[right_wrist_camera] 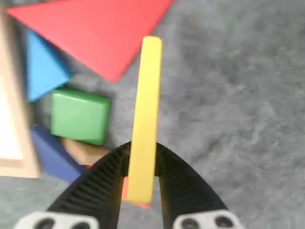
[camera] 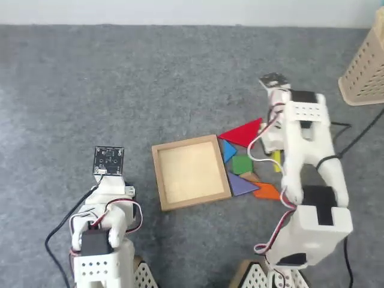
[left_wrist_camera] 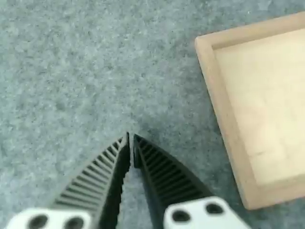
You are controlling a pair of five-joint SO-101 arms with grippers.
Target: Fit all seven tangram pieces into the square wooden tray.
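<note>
Risks first: yellow piece is pinched on edge near one end, most of its length sticking out past the jaws; a grip that far off centre could let it swing or slide out during a carry; set down on edge it would likely not lie flat in the tray.
Other pieces lie crowded just right of the tray: red triangle, blue triangle, green square, purple triangle, orange piece, and a tan piece between green and purple; a low sweep toward the tray could scatter them or nudge the tray itself.
Tray holds nothing; the whole task is ahead, judging by this.

Right arm: stretched forward over the cluster, wrist turned down; right gripper clamped on the yellow piece, above the gap between the green square and the bare mat; whether the piece is clear of the mat, cannot tell.
Left arm: folded back near its base on the tray's left side; left gripper low over the grey mat, jaws closed together with nothing between them, tips near the tray's corner but apart from it.
</note>
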